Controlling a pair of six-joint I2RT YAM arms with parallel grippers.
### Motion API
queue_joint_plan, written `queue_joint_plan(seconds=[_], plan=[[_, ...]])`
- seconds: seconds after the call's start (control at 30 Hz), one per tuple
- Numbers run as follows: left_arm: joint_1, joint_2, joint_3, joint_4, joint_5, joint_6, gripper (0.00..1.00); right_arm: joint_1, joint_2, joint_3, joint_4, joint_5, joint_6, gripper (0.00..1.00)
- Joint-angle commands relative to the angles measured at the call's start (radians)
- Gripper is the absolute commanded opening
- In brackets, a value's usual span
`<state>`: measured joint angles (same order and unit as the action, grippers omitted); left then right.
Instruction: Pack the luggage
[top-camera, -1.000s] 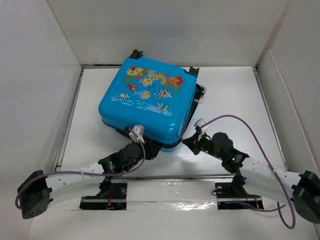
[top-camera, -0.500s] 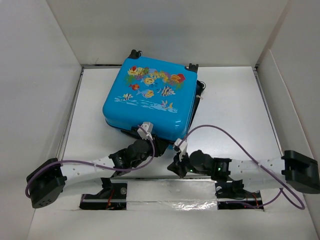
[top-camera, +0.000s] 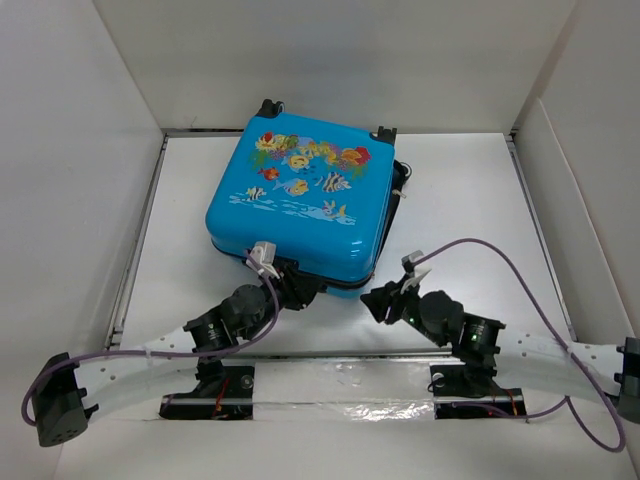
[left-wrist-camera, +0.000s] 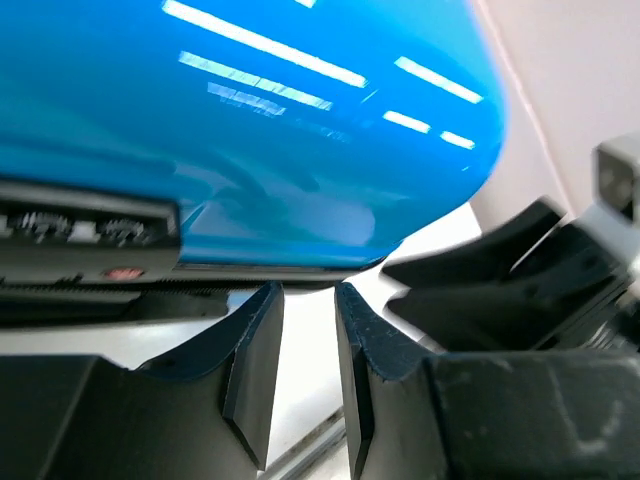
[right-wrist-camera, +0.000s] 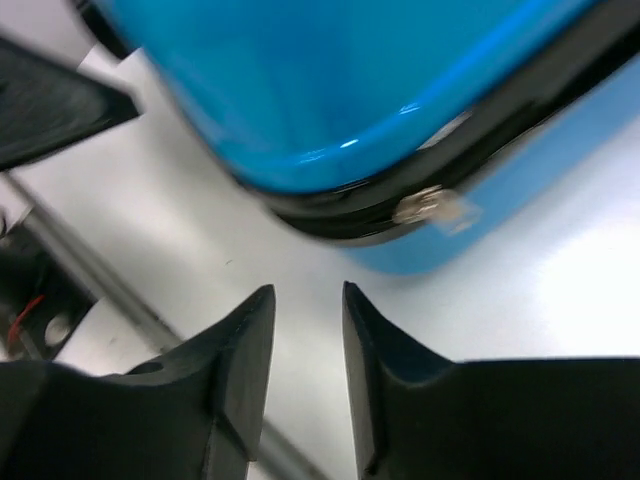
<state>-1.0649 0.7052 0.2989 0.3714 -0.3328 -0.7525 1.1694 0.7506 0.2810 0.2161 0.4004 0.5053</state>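
The luggage (top-camera: 300, 200), a bright-blue hard-shell suitcase with a fish print, lies flat mid-table with its lid down on the lower shell. Dark lining (top-camera: 401, 186) shows along its right side. My left gripper (top-camera: 299, 289) sits at the suitcase's near edge, its jaws a little apart with nothing between them. In the left wrist view the left gripper (left-wrist-camera: 308, 300) is just under the blue shell (left-wrist-camera: 250, 130) and its black zipper seam (left-wrist-camera: 90, 230). My right gripper (top-camera: 383, 299) is open, just off the near right corner. In the right wrist view the right gripper (right-wrist-camera: 307, 300) points at the corner (right-wrist-camera: 330, 90) and a zipper pull (right-wrist-camera: 432, 206).
White walls (top-camera: 70, 200) box in the table on the left, back and right. A metal rail (top-camera: 340, 355) runs along the near edge by the arm bases. Purple cables (top-camera: 500, 250) loop over both arms. The right arm's fingers (left-wrist-camera: 500, 270) show at the right of the left wrist view.
The suitcase shifted slightly. The right gripper swung in to the near corner, then pulled back right and opened. The left arm moved up.
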Motion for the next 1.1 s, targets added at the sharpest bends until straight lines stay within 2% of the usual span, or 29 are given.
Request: queue_joint_plan(seconds=[0.0,0.1,0.33,0.5,0.63,0.83,0.93,1.07], plan=[[0.003,-0.010,-0.024,-0.063,0.011,-0.018,0.24,-0.066,-0.057,-0.003,-0.093,-0.006,-0.014,0.48],[0.003,-0.006,-0.035,-0.062,0.018,-0.018,0.24,-0.145,-0.082,-0.014,-0.093,-0.055,-0.037,0.57],[0.003,0.013,-0.038,-0.046,0.038,-0.010,0.24,-0.287,0.006,0.035,-0.054,-0.239,-0.189,0.58],[0.003,0.042,-0.047,-0.014,0.049,-0.008,0.24,-0.339,0.090,0.053,0.057,-0.363,-0.321,0.56],[0.003,0.069,-0.047,-0.003,0.057,-0.007,0.24,-0.349,0.127,0.060,0.130,-0.347,-0.386,0.53],[0.003,0.077,-0.043,-0.006,0.061,0.001,0.24,-0.411,0.188,0.049,0.258,-0.383,-0.470,0.57],[0.003,0.089,-0.043,0.001,0.067,-0.001,0.24,-0.439,0.207,0.060,0.298,-0.465,-0.498,0.57],[0.003,0.100,-0.044,0.015,0.069,-0.001,0.24,-0.465,0.198,0.064,0.313,-0.580,-0.531,0.48]])
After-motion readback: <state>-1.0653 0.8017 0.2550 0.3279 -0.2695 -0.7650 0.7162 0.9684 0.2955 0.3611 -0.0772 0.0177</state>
